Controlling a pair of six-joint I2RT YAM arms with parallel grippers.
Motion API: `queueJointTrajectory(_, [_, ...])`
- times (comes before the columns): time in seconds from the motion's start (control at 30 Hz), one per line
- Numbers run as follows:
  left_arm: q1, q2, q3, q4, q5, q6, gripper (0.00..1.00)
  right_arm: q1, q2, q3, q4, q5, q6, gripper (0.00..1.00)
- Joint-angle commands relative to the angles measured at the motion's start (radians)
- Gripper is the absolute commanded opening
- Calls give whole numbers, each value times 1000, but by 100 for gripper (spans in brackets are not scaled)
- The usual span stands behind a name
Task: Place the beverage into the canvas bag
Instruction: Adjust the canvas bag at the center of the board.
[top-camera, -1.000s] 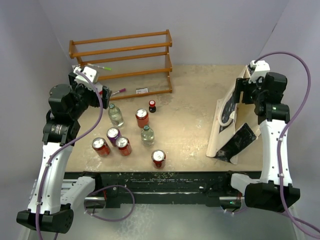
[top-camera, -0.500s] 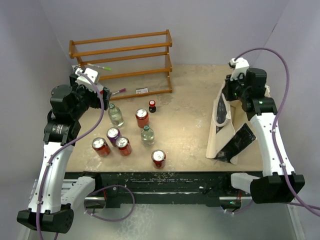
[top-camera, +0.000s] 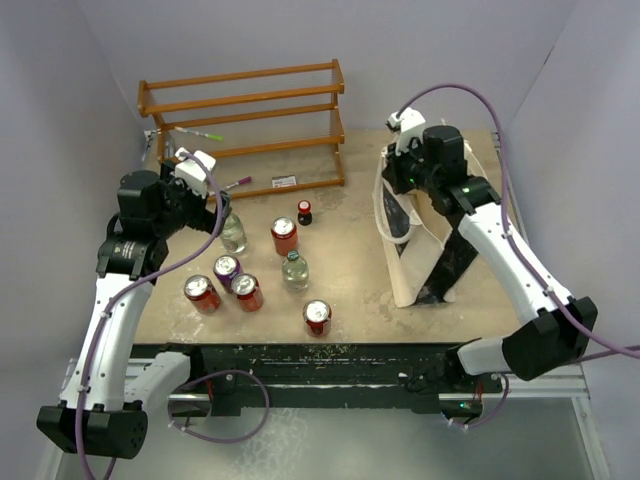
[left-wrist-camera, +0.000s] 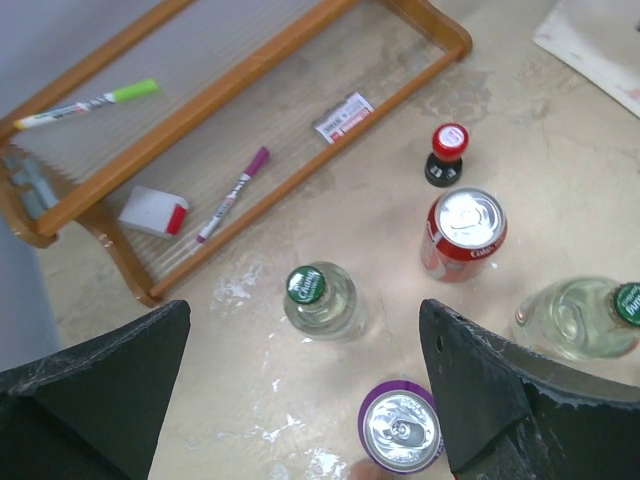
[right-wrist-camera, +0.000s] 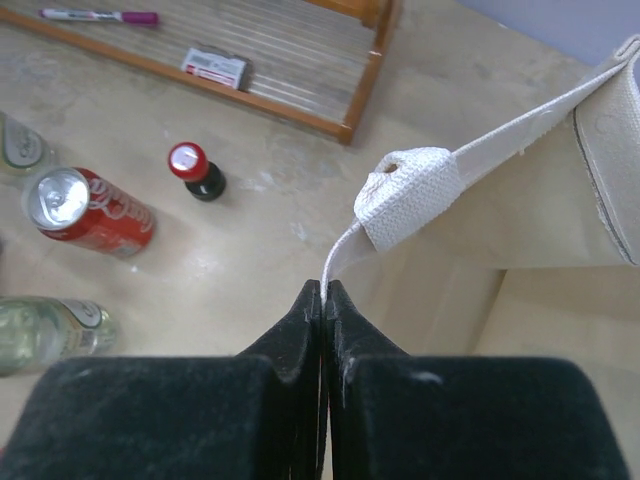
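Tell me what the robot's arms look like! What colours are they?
The left arm and the right arm both have long white links joined by chunky black joints, with black bases. A purple cable loops along each one. The fingers are black, wedge-shaped and a bit scuffed. The right arm also has a tiny green light.

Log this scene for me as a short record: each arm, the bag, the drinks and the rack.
left arm: left fingers open, hovering above a green-capped clear bottle
right arm: right fingers shut on the strap of the canvas bag
canvas bag: standing on the table, right of the drinks and apart from them
drinks: four red cans, one purple can, two clear bottles, one small red-capped dark bottle, all upright
rack: wooden rack at back left, markers on it
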Motion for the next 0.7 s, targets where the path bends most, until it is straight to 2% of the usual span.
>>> queueJointTrajectory(0.0, [8,23,-9,-38,116,60,99,72,24,63,158,29,39,0])
queueJointTrajectory(0.07, [7,38,-11,-50,154,79,99,93,32,54,179,40,46,0])
queueJointTrajectory(0.17, [6,67,-14,-70,235,124,99,101,29,36,199,36,46,6])
queueJointTrajectory(0.3, [6,116,-12,-91,298,168,99,103,17,42,176,7,18,25])
queueJointTrajectory(0.43, [6,151,-10,-97,265,176,99,105,-1,73,110,0,-36,51])
queueJointTrajectory(0.53, [6,147,-11,-90,204,171,99,105,-15,102,57,3,-86,66])
queueJointTrajectory(0.57, [6,141,-11,-88,181,166,99,105,-20,116,40,0,-104,69])
queueJointTrajectory(0.67, [8,107,-29,-71,111,149,99,111,-26,183,-36,-52,-168,70])
